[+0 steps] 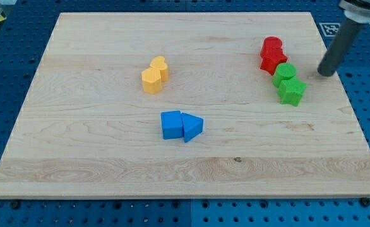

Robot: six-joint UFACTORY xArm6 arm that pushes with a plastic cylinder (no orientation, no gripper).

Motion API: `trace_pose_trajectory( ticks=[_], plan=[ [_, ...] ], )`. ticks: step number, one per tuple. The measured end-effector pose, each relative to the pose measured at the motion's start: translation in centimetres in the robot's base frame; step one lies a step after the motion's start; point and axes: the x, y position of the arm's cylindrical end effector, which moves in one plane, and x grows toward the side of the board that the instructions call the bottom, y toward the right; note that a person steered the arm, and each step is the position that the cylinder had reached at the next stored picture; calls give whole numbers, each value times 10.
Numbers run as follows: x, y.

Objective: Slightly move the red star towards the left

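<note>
While poised right of red star (273, 62), tip (324, 73) apart, approach step. No fingers fitted, none seen. Next: push leftward, avoiding green blocks (288, 83).

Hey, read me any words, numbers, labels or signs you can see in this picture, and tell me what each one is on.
No readable words or numbers anywhere.
A black-and-white square-patterned marker sits beside the wooden board's top right corner; it is a pattern, not text, and partly cut off.
The red star, the other blocks and my tip carry no markings.
</note>
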Motion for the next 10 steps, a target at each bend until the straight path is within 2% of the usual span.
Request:
trace_pose_trajectory(
  ticks=[10],
  plan=[
    [-6, -54]
  ],
)
